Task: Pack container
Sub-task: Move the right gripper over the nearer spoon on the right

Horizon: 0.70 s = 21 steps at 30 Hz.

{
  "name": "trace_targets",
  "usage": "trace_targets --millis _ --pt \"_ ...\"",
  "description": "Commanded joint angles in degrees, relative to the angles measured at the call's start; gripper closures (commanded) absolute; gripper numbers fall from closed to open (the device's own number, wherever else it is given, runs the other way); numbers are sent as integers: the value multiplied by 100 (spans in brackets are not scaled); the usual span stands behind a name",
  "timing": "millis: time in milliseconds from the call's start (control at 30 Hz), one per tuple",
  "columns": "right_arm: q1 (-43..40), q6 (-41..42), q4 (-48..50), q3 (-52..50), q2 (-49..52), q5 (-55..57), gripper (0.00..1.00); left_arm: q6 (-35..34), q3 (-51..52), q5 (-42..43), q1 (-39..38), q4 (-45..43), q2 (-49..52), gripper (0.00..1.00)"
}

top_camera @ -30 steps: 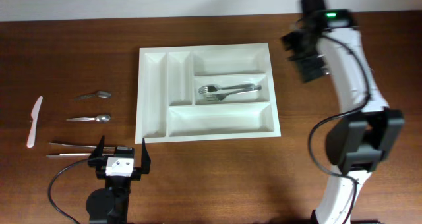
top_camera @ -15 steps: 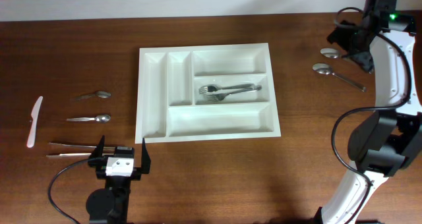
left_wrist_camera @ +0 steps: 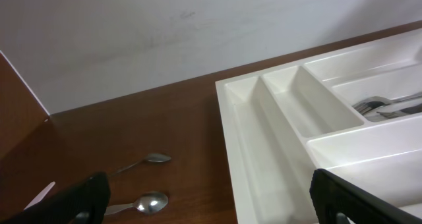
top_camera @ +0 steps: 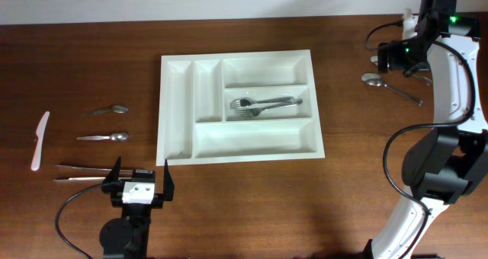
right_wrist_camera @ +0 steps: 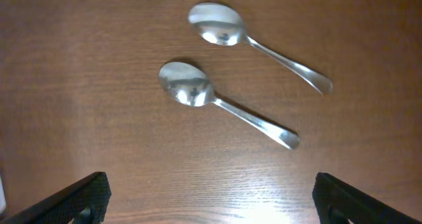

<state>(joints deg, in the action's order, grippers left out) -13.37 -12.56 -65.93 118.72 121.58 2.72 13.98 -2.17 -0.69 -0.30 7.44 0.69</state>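
Hovering spread wide above two spoons (right_wrist_camera: pixel 188 85) right of the container (top_camera: pixel 177 114), the right gripper (right_wrist_camera: pixel 211 201) holds nothing; the left gripper (top_camera: pixel 141 174) sits equally spread

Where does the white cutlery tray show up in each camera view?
Overhead: cutlery tray in the middle of the picture.
Left wrist: fills the right half.
Right wrist: only a sliver at the lower left edge, otherwise spoons.
Shared landmark: the forks in its middle compartment, at the left wrist view's right edge.
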Motion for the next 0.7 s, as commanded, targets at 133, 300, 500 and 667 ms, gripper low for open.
trace_targets --millis 133,300,500,667 --pt "-103 2050 -20 -44 74 -232 1 70 37 -20 20 -17 -28 1" --pt "-85 5716 -225 -44 74 -1226 1 70 37 -20 20 -17 -28 1" --pt "-90 6581 28 -44 74 -1121 1 70 37 -20 20 -17 -28 1" --pt "-166 8411 81 -44 155 -243 1 70 37 -20 20 -17 -28 1"
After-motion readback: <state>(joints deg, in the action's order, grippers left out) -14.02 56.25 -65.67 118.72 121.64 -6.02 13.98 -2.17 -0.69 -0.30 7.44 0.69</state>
